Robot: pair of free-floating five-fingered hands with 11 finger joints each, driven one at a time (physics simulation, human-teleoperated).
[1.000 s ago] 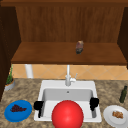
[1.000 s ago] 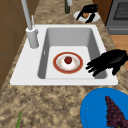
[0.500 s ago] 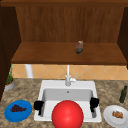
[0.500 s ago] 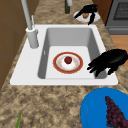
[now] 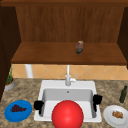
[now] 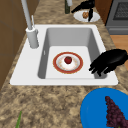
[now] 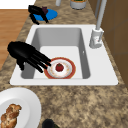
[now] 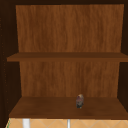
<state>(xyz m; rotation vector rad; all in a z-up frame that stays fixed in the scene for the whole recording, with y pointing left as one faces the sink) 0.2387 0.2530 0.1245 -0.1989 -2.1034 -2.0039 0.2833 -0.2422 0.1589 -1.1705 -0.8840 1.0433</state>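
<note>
Change: nothing has visibly moved since the earlier frames except both hands, which have shifted slightly.
Blue plate [image 5: 25, 113]: on the table at far left, carrying a dark bunch of grapes [image 5: 17, 108].
Left hand [image 5: 38, 105]: in the air over the sink's left rim, close to the blue plate; in the left side view [image 6: 110, 61] the fingers [image 6: 96, 67] are partly curled, angled down toward the basin, holding nothing.
Sink [image 5: 47, 83]: white, set in the speckled table [image 5: 27, 91], faucet [image 5: 68, 77] at the back.
Red-rimmed plate [image 6: 77, 66]: flat on the basin floor, a small red fruit [image 6: 68, 60] at its centre.
Red ball [image 5: 67, 114]: large, at the sink's front edge in the front view, hiding the basin floor there.
Right hand [image 5: 97, 99]: over the sink's right rim; in the right side view [image 7: 21, 53] the fingers [image 7: 41, 61] are straight and fanned, tips just over the red-rimmed plate's near edge; contact cannot be told.
White plate [image 5: 111, 120]: on the table at right, with a piece of bread [image 5: 117, 114].
Green bottle [image 5: 123, 94]: upright, behind the white plate.
Shelf [image 5: 50, 56]: above the sink, bearing one small dark object [image 5: 79, 47].
</note>
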